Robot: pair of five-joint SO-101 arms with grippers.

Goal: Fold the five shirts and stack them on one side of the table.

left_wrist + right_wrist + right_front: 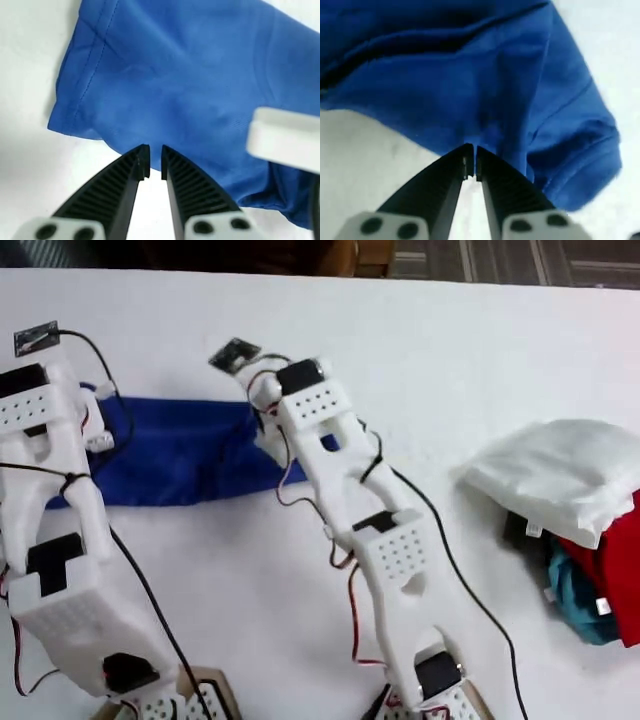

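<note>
blue shirt point(180, 455): lying flat on the table point(450, 360) as a long folded strip, left of centre and well apart from the pile.
left claw point(155, 162): sitting low at one short end of the strip, black fingers pressed almost together with only a sliver of gap; tips touching the cloth's edge, not showing clearly whether any fabric is caught between them.
right claw point(471, 162): sitting at the opposite end, fingers nearly shut and empty, tips over the shirt's near edge.
why so placed: probably taking both ends at once, aiming at lifting one long edge evenly and keeping the fold square.
pile: white shirt point(560, 475) lying over red point(615, 570) and teal point(580, 605) ones at the table's right side, waiting as the stack.
stage, judging: being midway through folding this shirt; carrying it to the pile not yet begun.
</note>
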